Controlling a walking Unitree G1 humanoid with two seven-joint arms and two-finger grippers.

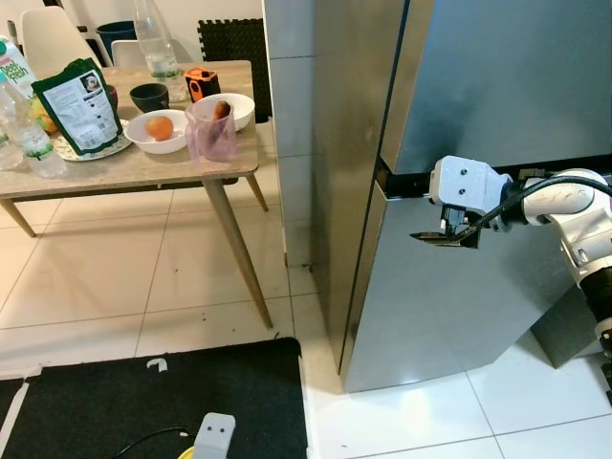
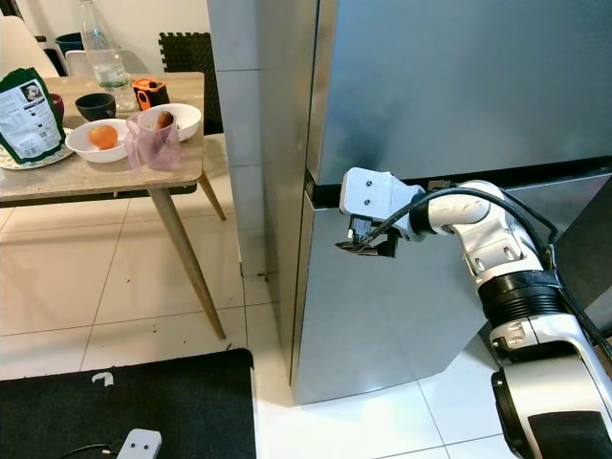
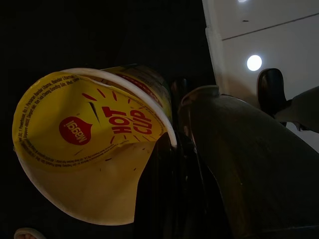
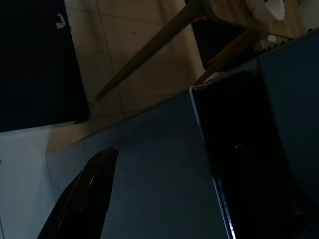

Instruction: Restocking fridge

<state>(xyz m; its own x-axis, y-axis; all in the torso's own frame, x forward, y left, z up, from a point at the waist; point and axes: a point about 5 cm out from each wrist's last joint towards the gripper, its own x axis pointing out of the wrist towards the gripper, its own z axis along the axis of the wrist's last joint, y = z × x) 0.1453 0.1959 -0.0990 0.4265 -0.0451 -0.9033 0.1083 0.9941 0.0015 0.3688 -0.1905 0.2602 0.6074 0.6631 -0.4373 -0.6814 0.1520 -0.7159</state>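
Fridge (image 1: 478,191) doors stand shut as the right gripper (image 1: 446,235) hovers at the dark seam between upper and lower door, the handle recess just ahead of its tips; its fingers are parted. Well off to the gripper's far side, a wooden table (image 1: 143,167) carries an orange in a white bowl (image 1: 158,131) and a green packet (image 1: 81,105). From the right eye, the same arm reaches across the steel front. The left wrist view shows the left gripper (image 3: 174,149) clamped on a yellow noodle cup (image 3: 89,144). The right wrist view shows one black finger (image 4: 84,194) on each side of the door edge. Hooking squarely into the seam before pulling looks wise.
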